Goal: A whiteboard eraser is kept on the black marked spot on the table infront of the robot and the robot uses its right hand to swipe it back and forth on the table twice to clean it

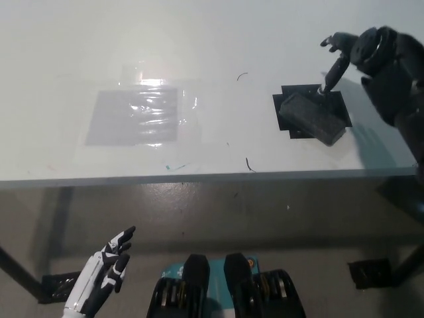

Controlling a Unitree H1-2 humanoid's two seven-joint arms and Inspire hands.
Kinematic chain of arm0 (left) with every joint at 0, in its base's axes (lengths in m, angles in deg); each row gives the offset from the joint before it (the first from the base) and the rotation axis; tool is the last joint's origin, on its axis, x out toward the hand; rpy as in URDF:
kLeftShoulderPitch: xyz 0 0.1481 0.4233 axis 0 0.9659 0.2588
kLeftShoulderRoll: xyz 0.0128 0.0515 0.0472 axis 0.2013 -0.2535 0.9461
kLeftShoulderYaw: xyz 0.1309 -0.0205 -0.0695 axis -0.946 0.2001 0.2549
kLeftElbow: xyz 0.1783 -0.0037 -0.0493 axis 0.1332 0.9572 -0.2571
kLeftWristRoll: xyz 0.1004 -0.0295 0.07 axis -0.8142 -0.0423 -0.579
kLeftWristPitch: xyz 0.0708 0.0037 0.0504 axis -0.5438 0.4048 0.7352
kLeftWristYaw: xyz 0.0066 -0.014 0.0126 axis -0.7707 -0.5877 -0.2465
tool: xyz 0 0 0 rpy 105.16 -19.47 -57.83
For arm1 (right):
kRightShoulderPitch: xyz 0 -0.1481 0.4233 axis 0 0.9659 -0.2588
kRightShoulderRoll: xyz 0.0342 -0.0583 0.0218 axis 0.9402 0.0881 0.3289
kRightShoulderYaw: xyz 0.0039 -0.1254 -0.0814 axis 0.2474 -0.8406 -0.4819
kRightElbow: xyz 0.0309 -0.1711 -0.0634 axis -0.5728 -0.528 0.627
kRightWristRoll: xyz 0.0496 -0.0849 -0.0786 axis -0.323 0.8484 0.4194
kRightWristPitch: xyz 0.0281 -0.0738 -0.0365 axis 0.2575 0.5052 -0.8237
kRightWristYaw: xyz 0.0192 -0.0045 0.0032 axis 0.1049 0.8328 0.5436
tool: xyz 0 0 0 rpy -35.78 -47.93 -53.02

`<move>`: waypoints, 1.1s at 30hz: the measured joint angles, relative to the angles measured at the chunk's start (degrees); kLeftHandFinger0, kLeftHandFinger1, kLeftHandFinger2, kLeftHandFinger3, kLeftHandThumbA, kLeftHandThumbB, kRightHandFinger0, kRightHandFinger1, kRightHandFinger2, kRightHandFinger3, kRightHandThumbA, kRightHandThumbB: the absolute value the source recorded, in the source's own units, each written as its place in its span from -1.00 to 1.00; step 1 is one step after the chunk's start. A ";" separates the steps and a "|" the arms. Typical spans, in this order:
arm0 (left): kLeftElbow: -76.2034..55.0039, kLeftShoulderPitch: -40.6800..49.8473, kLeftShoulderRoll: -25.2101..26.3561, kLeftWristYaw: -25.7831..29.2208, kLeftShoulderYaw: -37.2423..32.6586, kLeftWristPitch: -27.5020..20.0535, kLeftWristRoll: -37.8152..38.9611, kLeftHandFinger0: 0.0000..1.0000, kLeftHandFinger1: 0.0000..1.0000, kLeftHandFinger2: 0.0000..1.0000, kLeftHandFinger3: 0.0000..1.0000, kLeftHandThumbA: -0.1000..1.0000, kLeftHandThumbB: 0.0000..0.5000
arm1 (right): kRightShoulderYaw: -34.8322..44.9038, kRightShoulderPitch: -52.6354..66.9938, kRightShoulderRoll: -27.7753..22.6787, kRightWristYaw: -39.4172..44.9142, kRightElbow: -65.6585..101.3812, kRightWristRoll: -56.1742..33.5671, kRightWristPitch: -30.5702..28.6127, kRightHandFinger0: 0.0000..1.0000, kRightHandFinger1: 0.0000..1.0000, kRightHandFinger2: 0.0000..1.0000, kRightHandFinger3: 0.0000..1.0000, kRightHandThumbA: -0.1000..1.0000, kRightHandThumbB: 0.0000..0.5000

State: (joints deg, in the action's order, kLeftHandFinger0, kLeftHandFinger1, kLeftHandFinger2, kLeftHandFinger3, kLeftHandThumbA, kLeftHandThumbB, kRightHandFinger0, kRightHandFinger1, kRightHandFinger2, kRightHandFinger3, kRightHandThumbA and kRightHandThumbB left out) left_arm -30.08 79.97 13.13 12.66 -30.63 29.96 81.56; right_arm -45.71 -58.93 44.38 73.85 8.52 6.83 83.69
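A dark grey whiteboard eraser (313, 118) lies at an angle on the black marked spot (310, 110) at the right of the white table (199, 40). My black right hand (358, 53) hovers just behind and right of the eraser, open, with fingers spread and one fingertip (324, 88) pointing down near the eraser's far end. It holds nothing. My white left hand (106, 271) rests low at the lower left, below the table edge, fingers apart.
A clear, shiny plastic sheet over a grey patch (136, 117) lies at the left middle of the table. Small pen marks (248, 164) dot the surface near the front edge (199, 177). Table legs and floor show below.
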 measured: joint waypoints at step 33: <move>-0.10 0.02 0.21 -0.02 -0.28 -1.91 -1.80 1.00 1.00 1.00 1.00 0.76 0.82 | -7.13 1.76 3.55 3.00 -5.58 1.29 0.25 1.00 1.00 1.00 1.00 1.00 0.35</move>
State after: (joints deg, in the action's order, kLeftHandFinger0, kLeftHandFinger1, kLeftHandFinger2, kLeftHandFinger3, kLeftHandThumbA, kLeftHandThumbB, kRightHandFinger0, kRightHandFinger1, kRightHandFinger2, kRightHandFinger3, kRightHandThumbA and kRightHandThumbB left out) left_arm -30.18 79.99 13.34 12.65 -30.91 28.05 79.75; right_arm -52.84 -57.17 47.93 76.85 2.94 8.12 83.94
